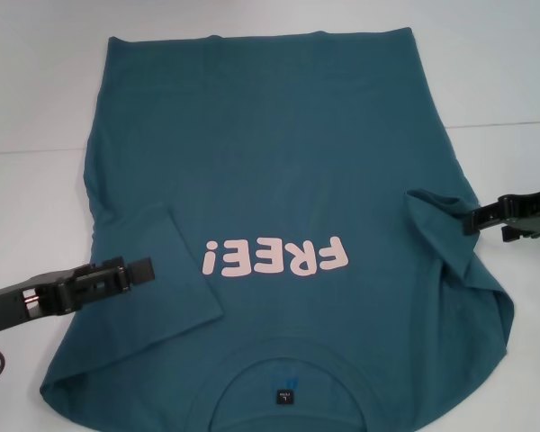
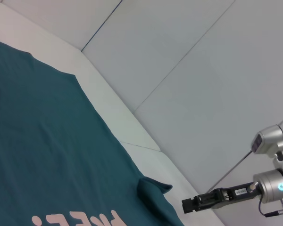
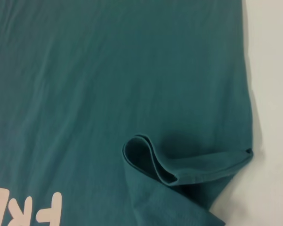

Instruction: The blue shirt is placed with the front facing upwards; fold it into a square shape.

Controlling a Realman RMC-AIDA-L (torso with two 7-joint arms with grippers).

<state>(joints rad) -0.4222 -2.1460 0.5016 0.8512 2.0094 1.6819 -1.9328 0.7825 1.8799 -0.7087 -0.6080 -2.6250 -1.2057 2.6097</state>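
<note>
A: Teal blue shirt (image 1: 288, 180) lies flat on the white surface (image 1: 36, 90), between both tools?
B: yep, left tool (image 1: 144, 270) over its folded sleeve, right tool (image 1: 472, 219) at the other; both holding nothing; open or shut, can't tell

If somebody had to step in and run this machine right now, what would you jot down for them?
Left claw: over the shirt's folded-in left sleeve; holding nothing, but open or shut, I cannot tell.
Right claw: at the shirt's right edge beside the right sleeve, which lies folded in but bunched; empty too, open or shut unclear as well.
The blue shirt: flat on the white table, front up, pink FREE! lettering showing, collar label nearest the robot.
Done: both sleeves turned inward onto the body.
Left: probably tidy the right sleeve, then fold the body lengthwise into a square.
</note>
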